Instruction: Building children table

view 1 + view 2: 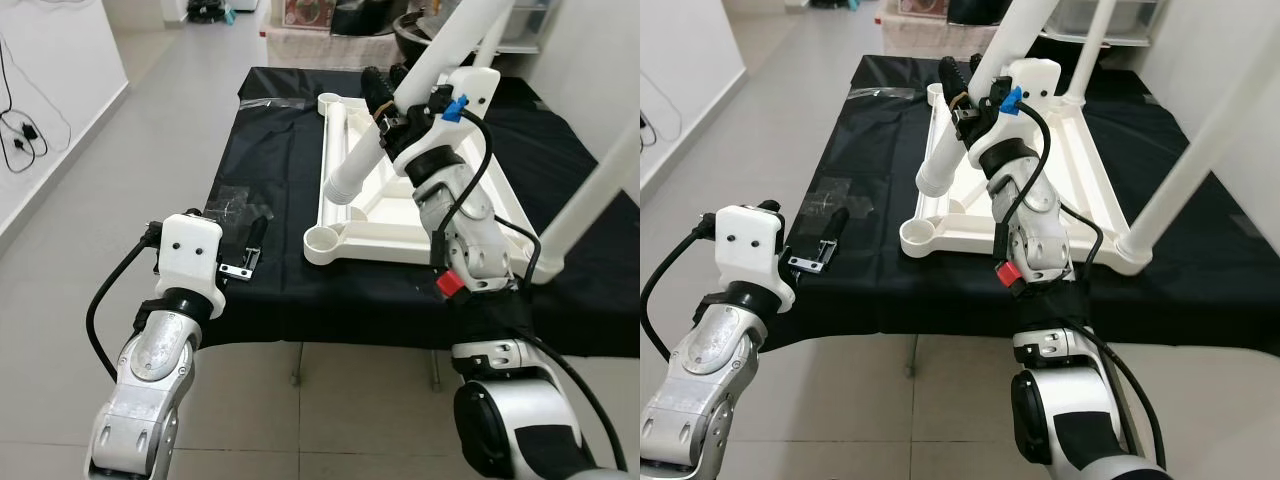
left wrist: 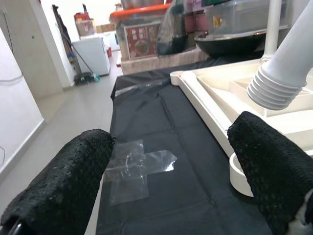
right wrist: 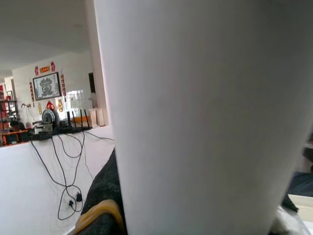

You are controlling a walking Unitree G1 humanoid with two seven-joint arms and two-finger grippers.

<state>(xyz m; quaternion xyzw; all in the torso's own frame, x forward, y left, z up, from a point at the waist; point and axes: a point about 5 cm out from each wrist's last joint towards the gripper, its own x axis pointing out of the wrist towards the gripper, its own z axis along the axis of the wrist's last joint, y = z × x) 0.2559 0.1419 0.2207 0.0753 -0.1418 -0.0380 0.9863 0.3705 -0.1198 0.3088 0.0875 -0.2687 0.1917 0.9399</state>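
At the far middle of the black-draped surface (image 1: 270,290), your right claw (image 1: 385,100) is clenched round a white table leg (image 1: 420,70), which slants down to its ribbed end (image 1: 345,190) above the upturned white tabletop frame (image 1: 335,140). The frame's empty corner socket (image 1: 322,240) sits at about 7 o'clock from that end. Your left claw (image 1: 255,245) hangs released over the near edge, by a taped patch (image 2: 132,169). The leg looks light, stiff and smooth, so likely slippery; hold it mid-shaft, squarely, while you seat it.
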